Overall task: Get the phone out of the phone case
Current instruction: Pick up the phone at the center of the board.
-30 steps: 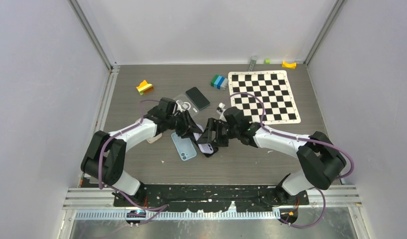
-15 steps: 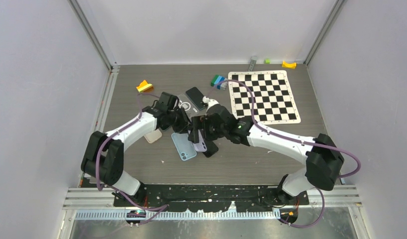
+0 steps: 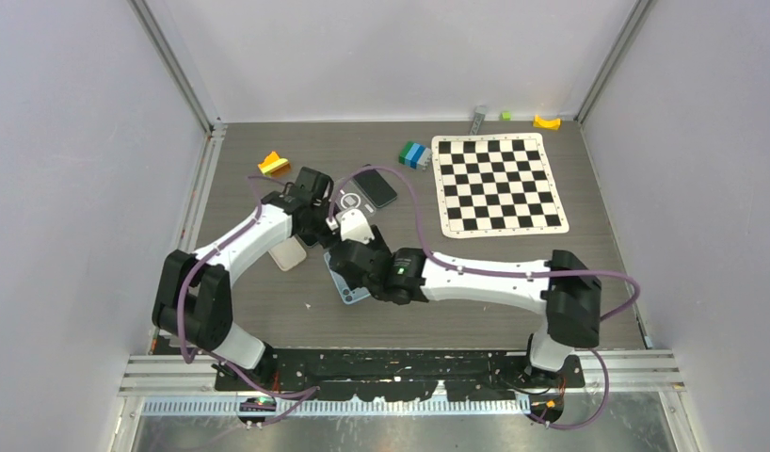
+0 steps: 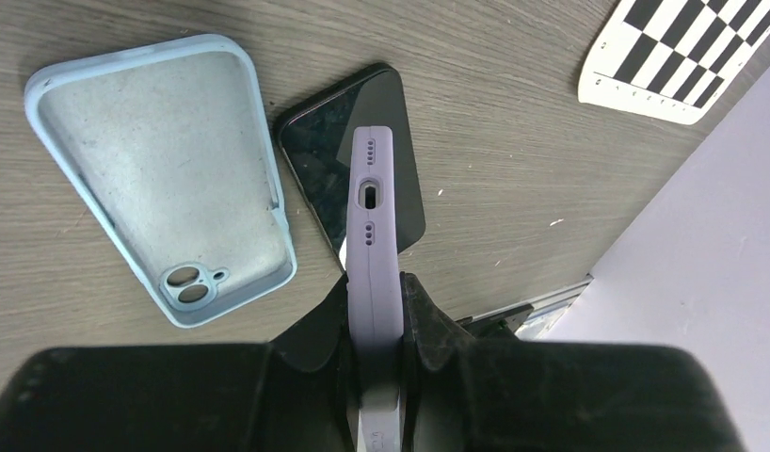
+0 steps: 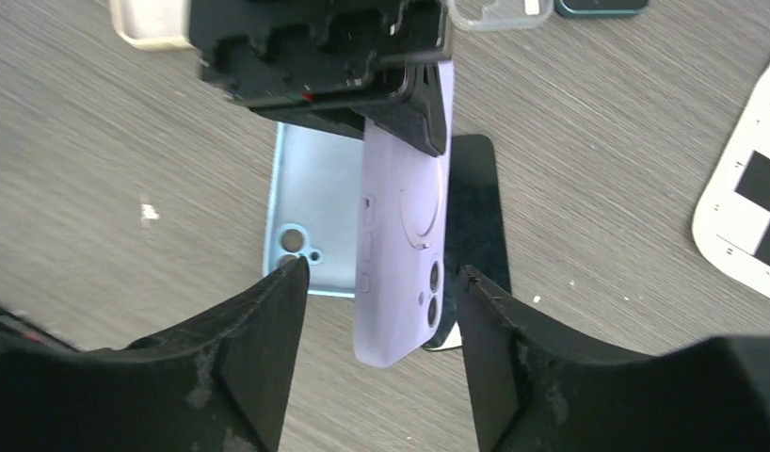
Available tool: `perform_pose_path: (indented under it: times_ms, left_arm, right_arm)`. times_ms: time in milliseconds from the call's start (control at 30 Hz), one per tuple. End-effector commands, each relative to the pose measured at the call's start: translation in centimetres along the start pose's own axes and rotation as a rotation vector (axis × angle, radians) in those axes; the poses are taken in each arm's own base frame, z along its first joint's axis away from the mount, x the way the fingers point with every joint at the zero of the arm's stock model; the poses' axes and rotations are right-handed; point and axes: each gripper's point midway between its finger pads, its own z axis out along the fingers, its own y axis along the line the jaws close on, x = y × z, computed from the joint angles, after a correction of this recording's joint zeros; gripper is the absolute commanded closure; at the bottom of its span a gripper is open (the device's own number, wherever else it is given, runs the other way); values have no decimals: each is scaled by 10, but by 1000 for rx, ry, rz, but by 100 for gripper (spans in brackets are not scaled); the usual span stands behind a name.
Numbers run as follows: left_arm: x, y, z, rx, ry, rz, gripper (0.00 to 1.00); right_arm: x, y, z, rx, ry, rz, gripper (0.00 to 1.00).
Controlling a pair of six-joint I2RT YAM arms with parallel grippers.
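Left wrist: left gripper [image 4: 374,303] clamps lilac case [image 4: 372,217] edge-on (right gripper [image 5: 381,275] spread).

The jaws clamp a lilac phone case [image 4: 373,245] edge-on. Just beyond them a black phone [image 4: 313,149] lies on the table [image 4: 522,132], a pale blue case [image 4: 155,160] further left.

No legible txt, brand or nos. anywhere, incl. on the phone case [image 5: 400,235].
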Motion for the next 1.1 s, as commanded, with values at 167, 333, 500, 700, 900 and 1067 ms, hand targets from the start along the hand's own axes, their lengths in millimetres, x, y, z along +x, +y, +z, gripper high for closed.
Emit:
perform_pose_path:
  times_ms: [167,333,500,700,900,1067]
  left_arm:
    - [-6,-26,-37,100,-47,-55,100]
    - [-6,-28,-41,128,-43,-66,100]
    - [-9,-33,-46,173,-53,-58,74]
    - [-17,-32,-60,202,-111,-44,26]
    - [-39,-26,-85,255,-215,-31,11]
    - [-53,-37,-110,341,-267,32,5]
  right_arm:
    - [-5,-8,8,150,-38,-111,51]
    - [-9,-4,9,142,-49,-114,81]
    - [-23,-9,-1,143,-93,-79,99]
    - [-39,-19,-19,130,-154,-8,99]
    - [-50,-27,-32,20,-162,148,99]
    - [-84,-50,-43,-130,-210,430,99]
